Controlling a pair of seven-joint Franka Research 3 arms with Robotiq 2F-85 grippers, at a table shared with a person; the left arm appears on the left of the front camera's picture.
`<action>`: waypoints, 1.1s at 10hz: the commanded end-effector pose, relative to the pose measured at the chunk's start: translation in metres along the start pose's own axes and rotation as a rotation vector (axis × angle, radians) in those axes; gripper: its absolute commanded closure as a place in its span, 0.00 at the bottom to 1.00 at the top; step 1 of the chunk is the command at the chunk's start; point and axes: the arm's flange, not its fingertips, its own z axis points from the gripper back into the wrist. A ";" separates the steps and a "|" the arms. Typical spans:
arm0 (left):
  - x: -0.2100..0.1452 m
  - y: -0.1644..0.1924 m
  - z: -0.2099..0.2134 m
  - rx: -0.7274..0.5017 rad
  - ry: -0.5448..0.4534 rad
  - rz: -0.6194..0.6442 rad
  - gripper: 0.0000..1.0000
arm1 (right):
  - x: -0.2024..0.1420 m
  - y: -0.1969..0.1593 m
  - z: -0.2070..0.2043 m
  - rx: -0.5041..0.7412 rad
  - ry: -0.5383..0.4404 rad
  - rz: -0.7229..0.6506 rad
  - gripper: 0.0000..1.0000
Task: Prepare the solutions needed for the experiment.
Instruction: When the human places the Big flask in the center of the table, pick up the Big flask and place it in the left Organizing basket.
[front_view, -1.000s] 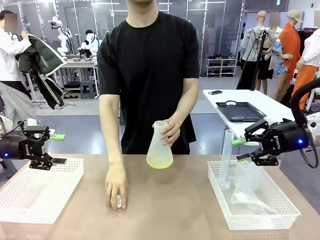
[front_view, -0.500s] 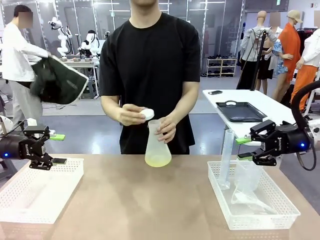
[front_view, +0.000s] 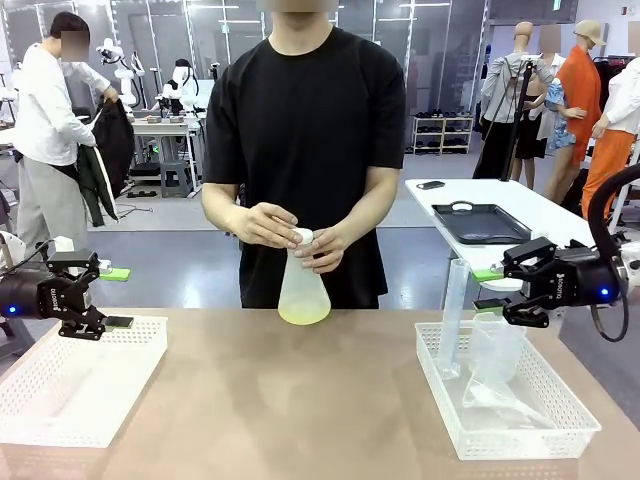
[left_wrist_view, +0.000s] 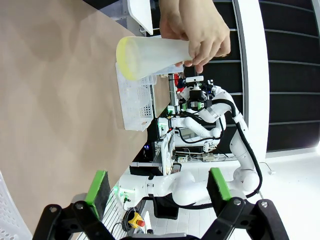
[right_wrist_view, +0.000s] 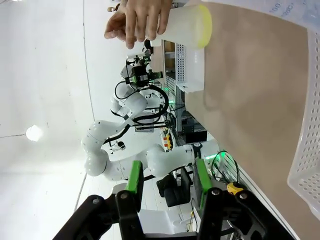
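The person across the table holds a translucent conical flask (front_view: 303, 288) above the tabletop with both hands at its neck. The solutions (front_view: 303, 315) are a thin pale yellow layer at its bottom. A white stopper (front_view: 301, 236) sits at the flask's mouth under the fingers. My left gripper (front_view: 117, 298) hovers open over the left basket, nothing between its green pads. My right gripper (front_view: 487, 292) stands partly spread above the right basket, holding nothing. The left wrist view shows the flask (left_wrist_view: 155, 54) far beyond my left gripper (left_wrist_view: 157, 190). In the right wrist view the flask (right_wrist_view: 181, 25) lies far beyond my right gripper (right_wrist_view: 167, 182).
A white mesh basket (front_view: 40, 425) stands at the table's left. A second white basket (front_view: 520, 440) at the right holds an upright measuring cylinder (front_view: 455, 315) and clear plastic labware (front_view: 495, 365). The brown tabletop (front_view: 300, 410) lies between them.
The person's hand left the tabletop with the white stopper and came to the flask's mouth. The flask shifted slightly left. My right gripper turned a little in place.
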 end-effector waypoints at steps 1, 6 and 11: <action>0.002 -0.002 -0.001 -0.031 -0.012 -0.018 0.00 | -0.001 -0.001 -0.005 0.012 -0.029 0.022 0.48; 0.002 -0.002 -0.001 -0.031 -0.012 -0.018 0.00 | 0.001 0.000 -0.001 0.005 -0.008 0.001 0.48; 0.002 -0.002 -0.001 -0.031 -0.012 -0.018 0.00 | 0.001 0.000 -0.001 0.005 -0.008 0.001 0.48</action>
